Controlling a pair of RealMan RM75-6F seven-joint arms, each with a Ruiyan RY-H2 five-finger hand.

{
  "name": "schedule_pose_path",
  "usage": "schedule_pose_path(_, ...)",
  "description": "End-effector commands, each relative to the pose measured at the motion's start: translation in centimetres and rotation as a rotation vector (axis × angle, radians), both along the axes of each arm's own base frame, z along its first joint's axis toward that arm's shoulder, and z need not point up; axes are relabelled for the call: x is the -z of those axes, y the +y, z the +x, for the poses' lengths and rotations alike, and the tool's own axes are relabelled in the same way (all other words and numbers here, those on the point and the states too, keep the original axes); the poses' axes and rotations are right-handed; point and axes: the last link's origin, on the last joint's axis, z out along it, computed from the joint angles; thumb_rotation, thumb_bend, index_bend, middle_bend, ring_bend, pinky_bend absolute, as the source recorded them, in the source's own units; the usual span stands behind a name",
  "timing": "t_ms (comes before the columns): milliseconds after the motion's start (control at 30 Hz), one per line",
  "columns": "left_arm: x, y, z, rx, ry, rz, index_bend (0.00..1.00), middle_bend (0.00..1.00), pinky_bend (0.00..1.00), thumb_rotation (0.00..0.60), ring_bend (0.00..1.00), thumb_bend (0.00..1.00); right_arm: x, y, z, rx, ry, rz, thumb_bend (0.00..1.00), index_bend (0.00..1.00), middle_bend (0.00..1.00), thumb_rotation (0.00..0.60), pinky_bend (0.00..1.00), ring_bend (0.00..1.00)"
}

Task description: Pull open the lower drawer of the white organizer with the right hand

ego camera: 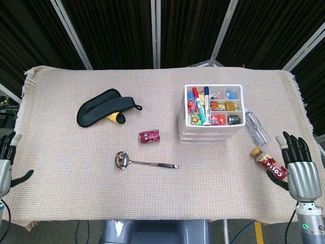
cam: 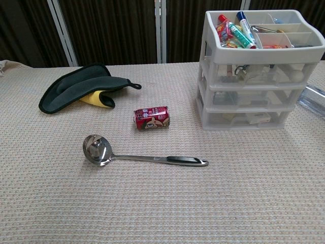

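Drawer up and to the left of my right hand, not yet reached.

My right hand (ego camera: 302,170) sits at the lower right of the head view, fingers spread and upright, holding nothing. The organizer (ego camera: 213,113) stands right of centre, up-left of that hand and well apart from it. Its lower drawer (cam: 245,118) shows in the chest view at the right, shut, its long front running left to right and facing me. My left hand (ego camera: 7,161), open at the lower left edge, is much farther off. A bottle (ego camera: 269,162) lies just beside my right hand; I judge the reach must clear it.
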Motion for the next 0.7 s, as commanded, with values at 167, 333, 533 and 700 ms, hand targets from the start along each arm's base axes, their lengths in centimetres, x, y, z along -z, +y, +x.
schedule_pose_path(167, -0.04, 0.03, -0.02, -0.001, -0.001, 0.002, 0.00, 0.00, 0.00, 0.600, 0.00, 0.11, 0.08, -0.17, -0.01, 0.006, -0.002, 0.006, 0.08, 0.00, 0.00, 0.600, 0.00, 0.00)
schedule_pose_path(333, -0.13, 0.06, 0.05, 0.003, -0.009, 0.004, 0.00, 0.00, 0.00, 0.600, 0.00, 0.11, 0.15, -0.19, -0.15, 0.016, -0.007, 0.010, 0.08, 0.00, 0.00, 0.600, 0.00, 0.00)
schedule_pose_path(533, -0.31, 0.04, 0.06, 0.010, -0.015, 0.009, 0.00, 0.00, 0.00, 0.600, 0.00, 0.11, 0.10, -0.24, 0.01, 0.014, -0.025, 0.013, 0.08, 0.00, 0.00, 0.600, 0.00, 0.00)
schedule_pose_path(700, -0.41, 0.04, -0.04, 0.005, -0.019, 0.008, 0.00, 0.00, 0.00, 0.600, 0.00, 0.11, 0.26, -0.16, -0.06, 0.019, -0.029, 0.032, 0.08, 0.00, 0.00, 0.600, 0.00, 0.00)
